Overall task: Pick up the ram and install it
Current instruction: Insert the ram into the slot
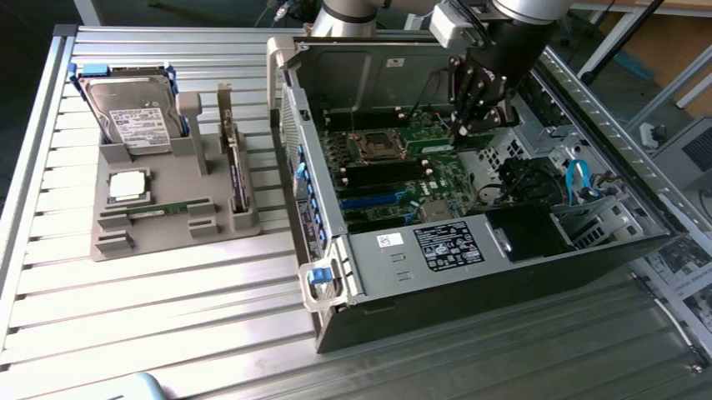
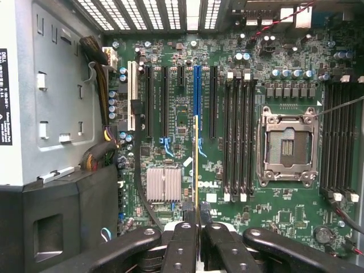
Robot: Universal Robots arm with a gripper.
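Observation:
My gripper (image 1: 476,123) hangs inside the open computer case (image 1: 333,275), above the green motherboard (image 1: 428,179). In the wrist view the gripper (image 2: 196,228) is shut on the ram (image 2: 196,170). The ram shows edge-on as a thin gold-edged strip reaching out from between the black fingers (image 2: 179,242). It is held over the board near the blue expansion slot (image 2: 197,91). The black memory slots (image 2: 239,136) lie to one side of it, beside the open processor socket (image 2: 287,147). The ram's faces are hidden in the wrist view.
On the exterior view's left, a grey holder (image 1: 167,208) carries a silver hard drive (image 1: 133,117), a square processor chip (image 1: 128,185) and an upright card (image 1: 233,167). Case walls, a black drive cage (image 1: 534,229) and cables (image 1: 575,179) surround the motherboard.

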